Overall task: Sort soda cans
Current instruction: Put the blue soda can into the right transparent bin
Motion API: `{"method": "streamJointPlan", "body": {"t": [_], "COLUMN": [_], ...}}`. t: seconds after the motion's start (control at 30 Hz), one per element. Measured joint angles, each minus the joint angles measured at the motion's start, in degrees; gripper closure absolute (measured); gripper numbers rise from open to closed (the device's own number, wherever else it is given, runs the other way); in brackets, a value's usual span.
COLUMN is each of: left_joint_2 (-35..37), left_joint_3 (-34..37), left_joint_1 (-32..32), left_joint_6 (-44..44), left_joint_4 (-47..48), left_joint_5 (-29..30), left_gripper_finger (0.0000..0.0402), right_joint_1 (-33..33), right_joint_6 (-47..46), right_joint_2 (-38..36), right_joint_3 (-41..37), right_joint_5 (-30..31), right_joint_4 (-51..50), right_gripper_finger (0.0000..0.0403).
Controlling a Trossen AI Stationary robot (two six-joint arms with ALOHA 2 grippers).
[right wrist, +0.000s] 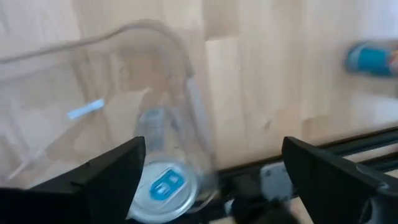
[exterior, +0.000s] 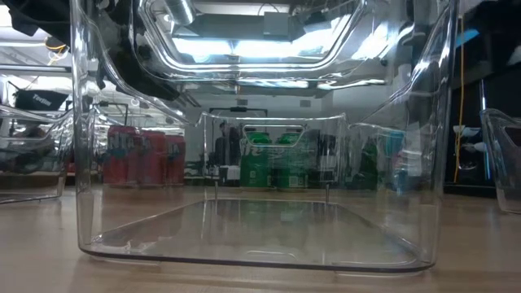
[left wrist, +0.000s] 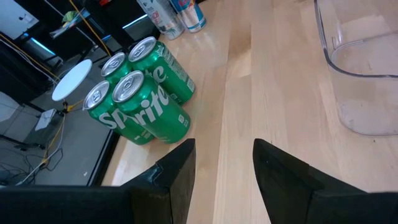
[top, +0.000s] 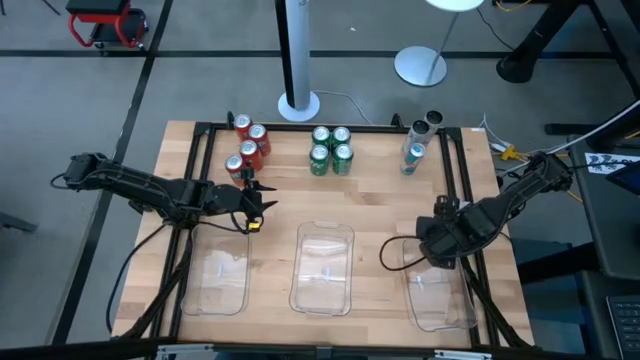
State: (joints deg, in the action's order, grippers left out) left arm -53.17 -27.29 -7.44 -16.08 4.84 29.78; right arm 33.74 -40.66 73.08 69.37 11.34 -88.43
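Observation:
Red cans (top: 248,145) stand at the far left of the table. Green cans (top: 330,150) stand at the far middle and also show in the left wrist view (left wrist: 140,102). Silver-blue and dark cans (top: 418,142) stand at the far right. My left gripper (top: 252,207) is open and empty just near of the red cans; in its wrist view (left wrist: 222,155) the fingers point toward the green cans. My right gripper (right wrist: 211,155) is wide open over the right tray's (top: 440,295) far end. A silver can with a blue mark (right wrist: 161,180) shows blurred below it, at the tray's corner.
Three clear plastic trays lie along the near side: left (top: 220,280), middle (top: 323,265) and right. The middle tray (exterior: 260,244) fills the low view, with the cans standing behind it. A black frame (top: 205,135) runs around the table. A lamp pole base (top: 298,105) stands beyond the far edge.

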Motion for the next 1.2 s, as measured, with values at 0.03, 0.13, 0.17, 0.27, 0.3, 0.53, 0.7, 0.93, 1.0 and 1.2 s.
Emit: {"method": "streamJointPlan", "body": {"t": [0.03, 0.13, 0.17, 0.27, 0.3, 0.53, 0.7, 0.93, 1.0, 1.2], "left_joint_2": [0.0, 0.0, 0.0, 0.0, 0.0, 0.0, 0.0, 0.0, 0.0, 0.0], "left_joint_3": [0.0, 0.0, 0.0, 0.0, 0.0, 0.0, 0.0, 0.0, 0.0, 0.0], "left_joint_1": [0.0, 0.0, 0.0, 0.0, 0.0, 0.0, 0.0, 0.0, 0.0, 0.0], "left_joint_6": [0.0, 0.0, 0.0, 0.0, 0.0, 0.1, 0.6, 0.5, 0.5, 0.5], "left_joint_4": [0.0, 0.0, 0.0, 0.0, 0.0, 0.0, 0.0, 0.1, 0.1, 0.1], "left_joint_5": [0.0, 0.0, 0.0, 0.0, 0.0, 0.0, 0.0, 0.0, 0.0, 0.0], "left_gripper_finger": [0.0249, 0.0249, 0.0249, 0.0249, 0.0249, 0.0249, 0.0249, 0.0249, 0.0249, 0.0249], "right_joint_1": [0.0, -0.3, -0.7, -2.5, -3.3, -9.2, -15.6, -27.1, -30.6, -40.6], "right_joint_6": [0.0, 0.5, 0.8, 3.5, 4.8, 19.1, 25.8, 36.5, 39.7, 46.9], "right_joint_2": [0.0, 0.0, 0.0, 0.0, 0.0, 0.3, 0.3, 0.3, 0.3, 0.3], "right_joint_3": [0.4, 1.4, 1.5, 1.5, 1.5, 1.5, 1.5, 1.4, 1.4, 1.4], "right_joint_5": [1.0, 3.2, 4.1, 7.2, 8.2, 14.1, 17.4, 17.3, 16.7, 16.1], "right_joint_4": [-0.4, -1.5, -1.7, -1.5, -1.4, 6.9, 7.4, 7.4, 7.4, 8.0], "right_gripper_finger": [0.0026, 0.0026, 0.0026, 0.0026, 0.0026, 0.0026, 0.0026, 0.0026, 0.0026, 0.0026]}}
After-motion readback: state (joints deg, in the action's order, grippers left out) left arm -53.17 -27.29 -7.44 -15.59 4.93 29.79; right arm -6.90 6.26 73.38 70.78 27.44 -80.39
